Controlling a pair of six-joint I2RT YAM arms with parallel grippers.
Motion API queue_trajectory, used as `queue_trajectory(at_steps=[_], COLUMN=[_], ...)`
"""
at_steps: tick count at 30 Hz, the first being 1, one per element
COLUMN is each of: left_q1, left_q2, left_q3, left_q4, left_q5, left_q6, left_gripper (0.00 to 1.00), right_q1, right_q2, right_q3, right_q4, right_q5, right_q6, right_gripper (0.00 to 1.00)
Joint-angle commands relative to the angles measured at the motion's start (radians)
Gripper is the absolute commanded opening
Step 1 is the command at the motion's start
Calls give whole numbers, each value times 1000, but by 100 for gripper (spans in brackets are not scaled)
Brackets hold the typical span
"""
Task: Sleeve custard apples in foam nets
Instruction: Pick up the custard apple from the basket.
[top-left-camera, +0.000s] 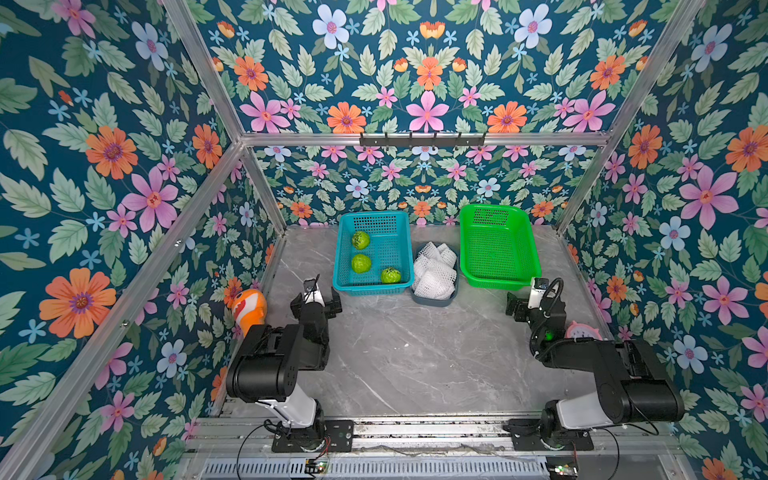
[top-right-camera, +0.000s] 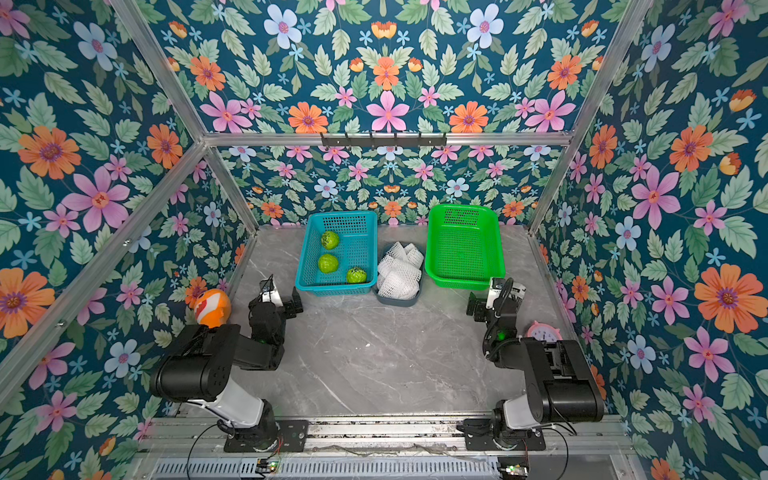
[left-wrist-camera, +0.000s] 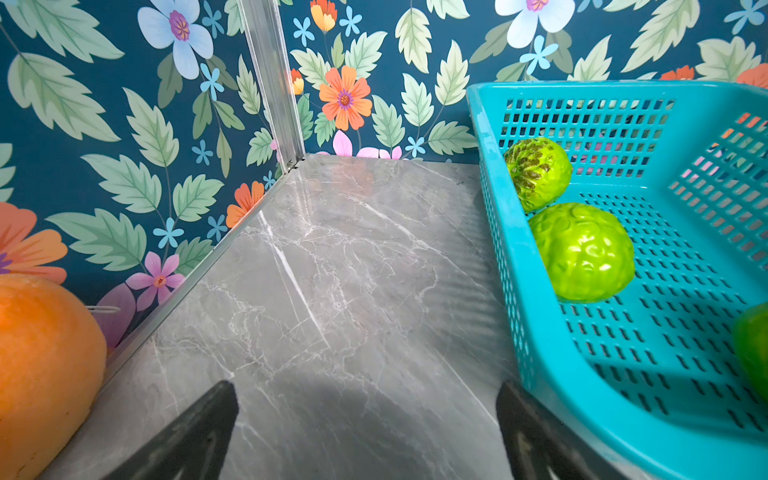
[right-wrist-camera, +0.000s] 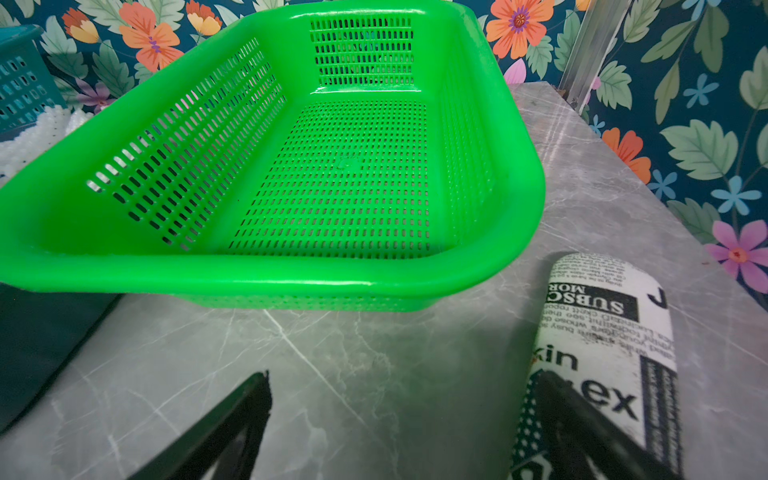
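One grey marble table (top-left-camera: 415, 353) is carrying everything, and two black arms are resting folded at its near edge. The left gripper (left-wrist-camera: 365, 399) is hanging low over bare table with its two fingers spread wide, pinching nothing, one finger just beside the near corner of the teal basket. The right gripper (right-wrist-camera: 403, 395) is likewise gaping over bare table, gripping nothing, with one newsprint-patterned roll (right-wrist-camera: 606, 324) lying just beside one finger. Two perforated baskets are standing at the far side: one green basket (top-left-camera: 496, 249) on the right, with nothing in it, and one teal basket (top-left-camera: 390, 245) on the left. Between them one dark tray (top-left-camera: 434, 302) is sitting, holding a heap of white nets (top-left-camera: 434, 270); their number cannot be told from the pile. One orange-and-white fish toy (top-left-camera: 249, 307) is leaning by the left wall. Three custard apples (top-left-camera: 360, 240) are lying bare in the teal basket, well apart from the nets: that far one, a middle apple (top-left-camera: 361, 263) near it, and a third apple (top-left-camera: 390, 275) by the near right corner. One pink clock (top-left-camera: 582, 332) is peeking out behind the right arm.
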Motion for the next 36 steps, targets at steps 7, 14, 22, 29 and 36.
queue_trajectory(at_steps=[7,14,22,29,36], left_q1=[3,2,-17,-17,25], left_q2=[-2,-44,-252,-397,-399], left_q3=[2,-1,127,311,456], left_q4=[35,11,-448,-836,-897], left_q5=[-6,-7,-224,-116,356], left_q6=[7,11,-121,-275,-574], left_gripper=[100,100,100,100,100], right_q1=[0,1,0,1,-57], right_q2=[0,-153,-485,-592,-541], right_q3=[-2,-33,98,298,417], right_q4=[52,-32,-550,-820,-974], right_q5=[14,25,44,-109,-320], right_q6=[10,19,142,371,678], right_gripper=[99,99,99,99,96])
